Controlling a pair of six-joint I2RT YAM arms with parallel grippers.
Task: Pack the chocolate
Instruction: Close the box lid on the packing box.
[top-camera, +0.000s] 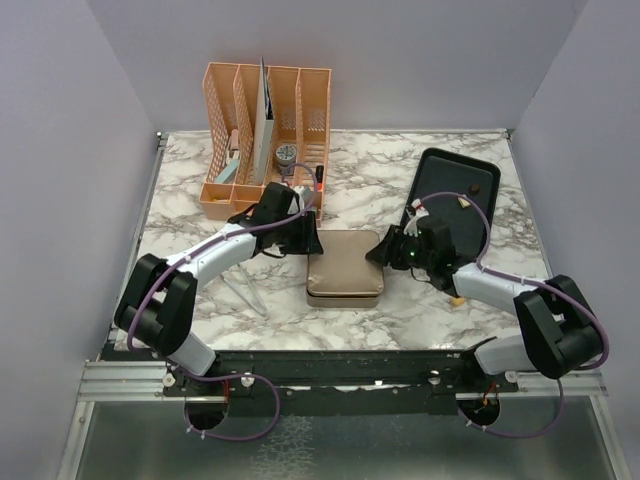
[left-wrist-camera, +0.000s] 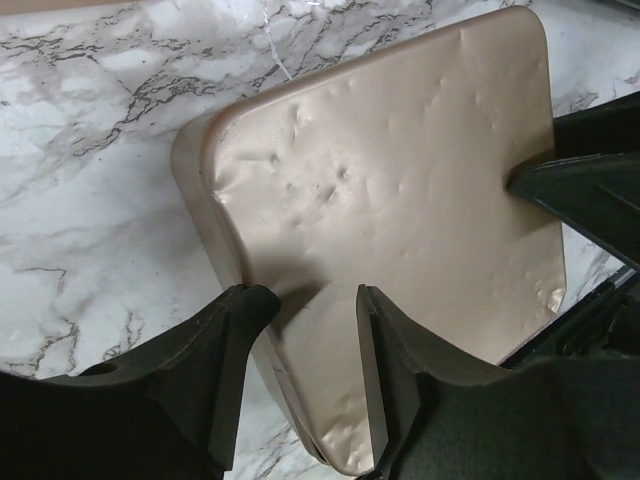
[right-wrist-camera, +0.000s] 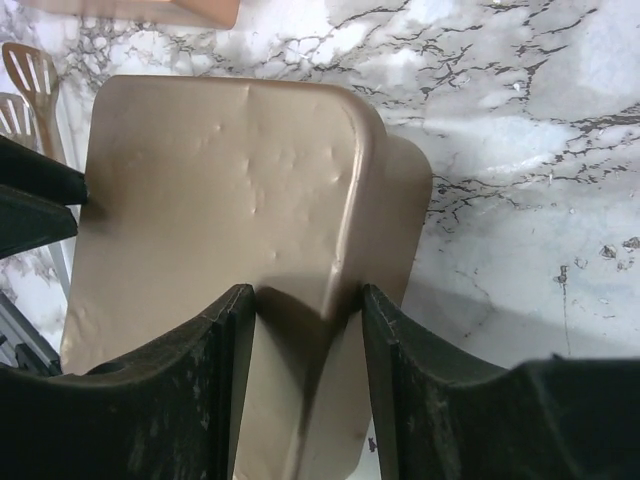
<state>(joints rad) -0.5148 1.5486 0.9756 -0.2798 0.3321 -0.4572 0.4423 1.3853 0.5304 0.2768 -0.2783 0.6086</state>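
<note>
The gold tin (top-camera: 344, 268) sits flat in the middle of the marble table (top-camera: 400, 170), lid on and its top lightly dimpled, so what is inside stays hidden. The left claw (top-camera: 314, 244) meets the tin's left edge and the right claw (top-camera: 379, 250) meets its right edge, the two facing each other across the lid. In the left wrist view the fingers (left-wrist-camera: 235, 330) stand apart, one beside the tin's side wall and the other over the lid, with the rim running between them. Whether they pinch it, I cannot tell. The right wrist view shows much the same: one side edge of the lid lies in the gap between parted fingers (right-wrist-camera: 235, 330), and a real grip cannot be made out there either. The chocolate (top-camera: 463, 203) in sight is a small pale piece on the black tray (top-camera: 440, 165) at the table's right, with a darker speck just beside it, well apart from the tin, and another small pale piece on the marble just below the tray. A peach-coloured file rack (top-camera: 265, 140) stands at the back left.
</note>
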